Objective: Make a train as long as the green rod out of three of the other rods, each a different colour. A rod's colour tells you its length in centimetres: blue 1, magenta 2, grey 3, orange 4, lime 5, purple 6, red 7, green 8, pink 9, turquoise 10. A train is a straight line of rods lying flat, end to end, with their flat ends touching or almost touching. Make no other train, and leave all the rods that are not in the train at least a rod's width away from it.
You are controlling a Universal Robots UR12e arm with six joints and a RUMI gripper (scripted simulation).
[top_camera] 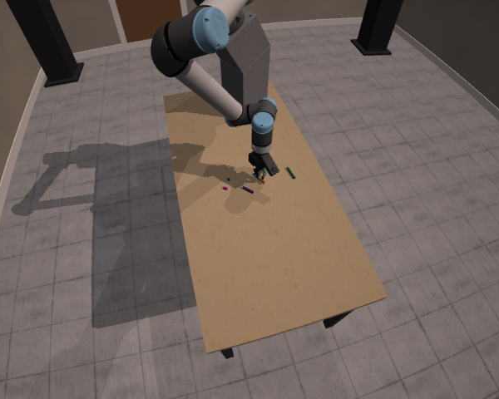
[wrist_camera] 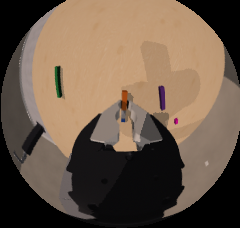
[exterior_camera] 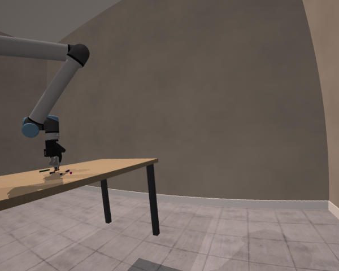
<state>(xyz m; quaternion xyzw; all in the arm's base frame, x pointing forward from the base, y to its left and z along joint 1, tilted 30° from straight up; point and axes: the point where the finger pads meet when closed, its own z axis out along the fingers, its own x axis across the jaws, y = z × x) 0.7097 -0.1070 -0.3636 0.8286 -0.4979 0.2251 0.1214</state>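
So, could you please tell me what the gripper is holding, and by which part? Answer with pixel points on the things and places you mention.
The gripper (top_camera: 261, 176) (exterior_camera: 56, 168) (wrist_camera: 124, 100) holds the small orange rod (top_camera: 263, 181) (wrist_camera: 124, 94) by its near end in the wrist view.
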